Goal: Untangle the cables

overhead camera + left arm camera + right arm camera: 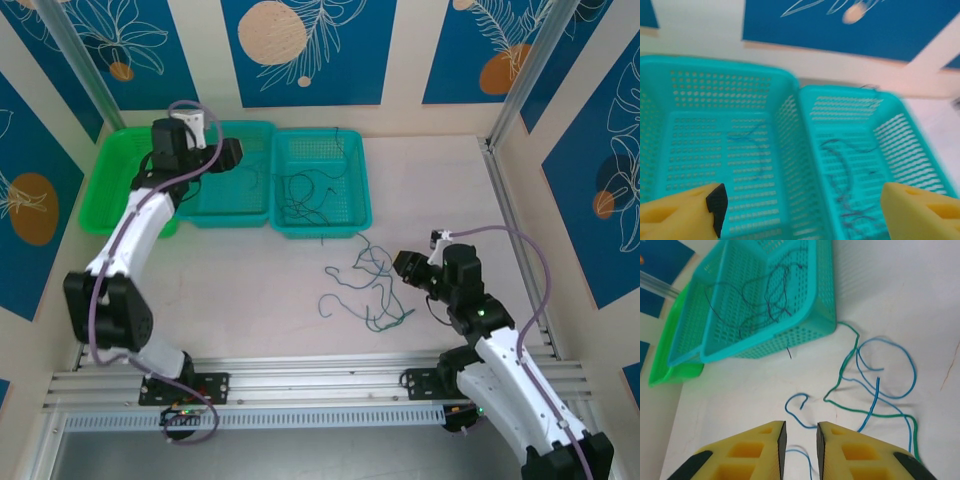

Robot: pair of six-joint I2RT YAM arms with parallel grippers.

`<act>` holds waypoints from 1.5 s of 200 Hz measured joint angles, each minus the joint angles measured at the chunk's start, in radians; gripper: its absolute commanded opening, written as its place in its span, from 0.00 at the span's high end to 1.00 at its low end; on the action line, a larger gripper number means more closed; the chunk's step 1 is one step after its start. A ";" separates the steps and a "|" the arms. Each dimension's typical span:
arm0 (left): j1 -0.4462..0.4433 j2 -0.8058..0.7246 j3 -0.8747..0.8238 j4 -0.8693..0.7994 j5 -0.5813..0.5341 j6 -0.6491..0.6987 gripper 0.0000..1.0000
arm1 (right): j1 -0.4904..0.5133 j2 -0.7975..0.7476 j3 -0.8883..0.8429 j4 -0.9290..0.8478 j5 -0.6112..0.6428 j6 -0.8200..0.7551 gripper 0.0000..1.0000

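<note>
So the robot looks roughly partway through, maybe a bit past the middle. The right-hand teal basket (pixel 320 231) already has a handful of dark cables (pixel 305 195) lying loose in it. The middle teal basket (pixel 235 218) has one thin dark strand (pixel 747 134) on its floor. Whether those count as properly sorted is hard to say, since a few in the right basket cross over each other.

What's left is the loose bunch on the table (pixel 250 290), sitting around 5 o'clock from the right-hand teal basket. There the blue cables (pixel 875 395) loop over and under a green cable (pixel 841 371), so that knot isn't undone yet. One green end reaches up almost to the basket's wall.

The left gripper (pixel 801 200) hangs over the two teal baskets with its fingers spread wide and nothing between them. The right gripper (pixel 801 432) is at about 3 o'clock from the table bunch. Its fingers are nearly pressed together with a narrow empty gap, pinching nothing, and a blue end lies just ahead of the tips.

The green basket (pixel 105 190) at the far left looks unused from what shows past the arm.
</note>
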 measured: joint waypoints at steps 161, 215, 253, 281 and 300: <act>-0.476 -0.716 -0.479 -0.316 0.145 0.532 0.17 | -0.002 0.835 0.320 -0.119 0.138 0.050 0.46; -0.476 -0.711 -0.575 -0.293 0.144 0.589 0.17 | -0.008 0.900 0.323 -0.113 0.120 0.071 0.48; -0.476 -0.771 -0.630 -0.250 0.144 0.592 0.17 | 0.001 0.830 0.321 -0.109 0.109 0.085 0.47; -0.476 -0.782 -0.640 -0.238 0.144 0.594 0.16 | 0.002 0.712 0.320 -0.107 0.132 0.097 0.47; -0.476 -0.782 -0.642 -0.234 0.144 0.602 0.16 | 0.001 0.715 0.332 -0.128 0.172 0.099 0.49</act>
